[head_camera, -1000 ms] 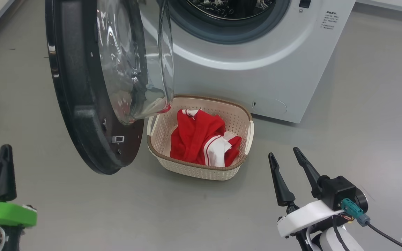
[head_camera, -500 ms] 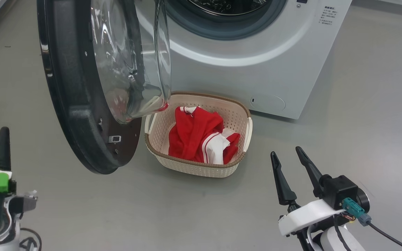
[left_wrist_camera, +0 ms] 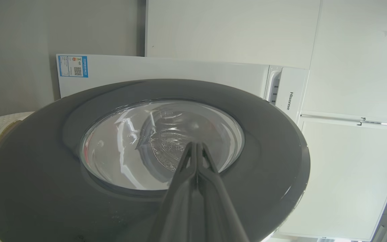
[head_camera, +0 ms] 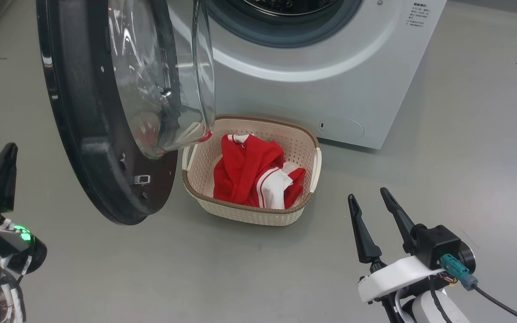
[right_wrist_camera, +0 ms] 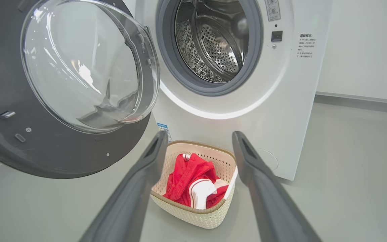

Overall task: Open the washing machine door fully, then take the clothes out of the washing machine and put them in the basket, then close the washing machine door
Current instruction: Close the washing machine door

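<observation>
Because the head camera has tipped a little, the whole scene sits higher and further left than a second ago, so don't read that as the washing machine or the basket moving. What has really changed is your left tool. It has turned at the wrist, showing a small green light where a green housing was. Its fingers are pressed together on nothing, pointing at the outer face of the washing machine door (the left wrist view shows this best). Your right tool hasn't budged, jaws spread wide and empty above the floor.

The clothes lie in the basket, which stands before the machine beside the open door. In the head view the door's top and most of the drum are cut off, and the glass bulge covers the basket's far left corner. You can't tell whether the left tool touches the door.
</observation>
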